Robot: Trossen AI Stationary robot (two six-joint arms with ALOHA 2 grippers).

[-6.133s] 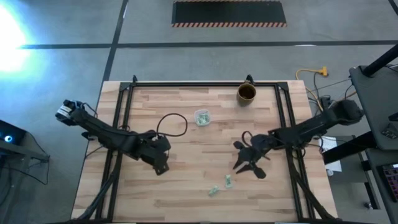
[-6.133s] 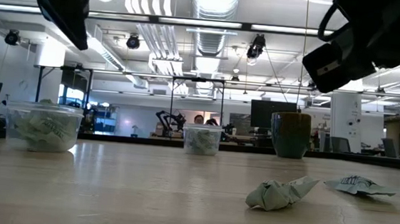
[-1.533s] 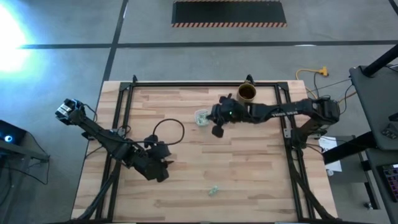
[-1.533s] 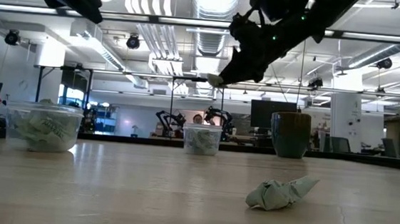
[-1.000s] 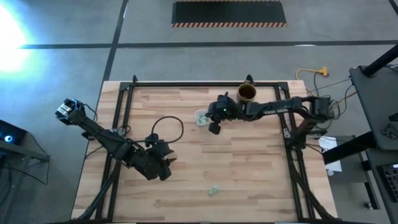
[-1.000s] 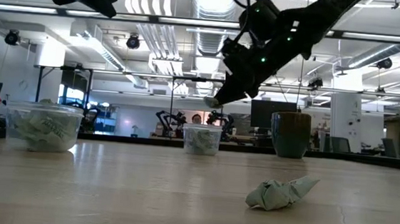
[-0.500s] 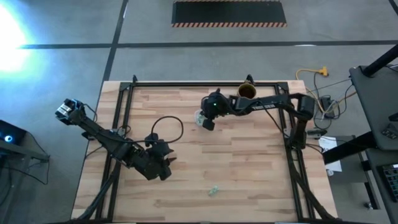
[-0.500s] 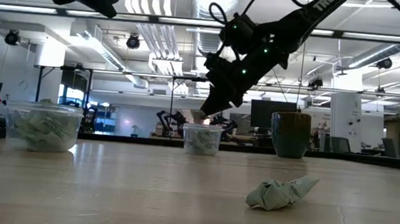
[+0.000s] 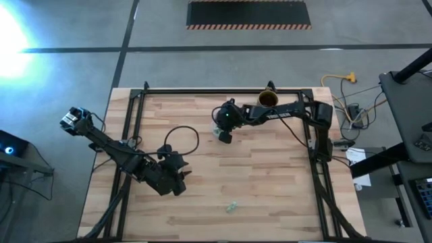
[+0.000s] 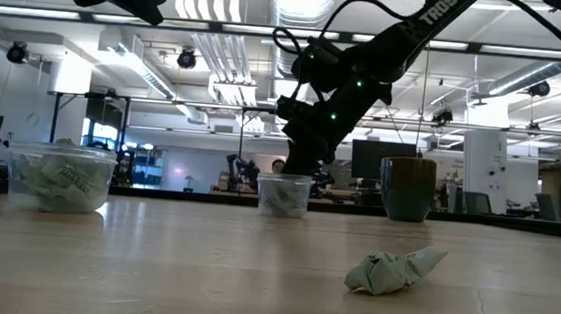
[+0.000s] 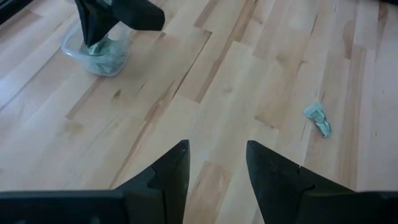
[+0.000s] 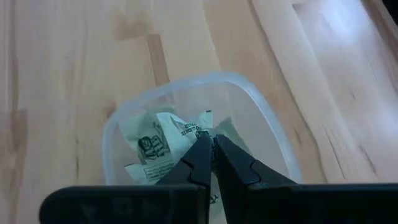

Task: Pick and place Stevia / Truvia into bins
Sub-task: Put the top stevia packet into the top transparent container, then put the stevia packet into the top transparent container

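My right gripper point(image 10: 285, 169) point(image 12: 211, 144) hangs shut on a pale green and white Stevia sachet point(image 12: 180, 134) in the mouth of the middle clear cup point(image 10: 283, 195) point(image 12: 249, 93), which holds more sachets. My left gripper point(image 9: 179, 177) point(image 11: 217, 165) hovers open above bare wood near the table's front left. One crumpled sachet point(image 10: 392, 270) point(image 11: 318, 119) point(image 9: 231, 206) lies loose on the table toward the near edge. A second clear cup point(image 10: 58, 177) full of sachets stands at the left in the low view. My right gripper pinches the sachet between its two fingertips, at an edge point(image 12: 198, 132) beside the printed face. The fingers slant down from the table's right into the cup's mouth. The sachet hangs below them among the others in the cup; whether it rests on them I cannot tell.
A brown mug point(image 9: 268, 100) point(image 10: 406, 189) stands at the far edge, right of the middle cup. A black cable loop point(image 9: 182, 138) hangs above the wood by the left arm. Open wood stretches across the near and right parts of the table.
My right gripper has gone down and toward the table's left with the sachet, tipping more steeply, from above and right of the middle cup to its mouth. It has stayed shut.
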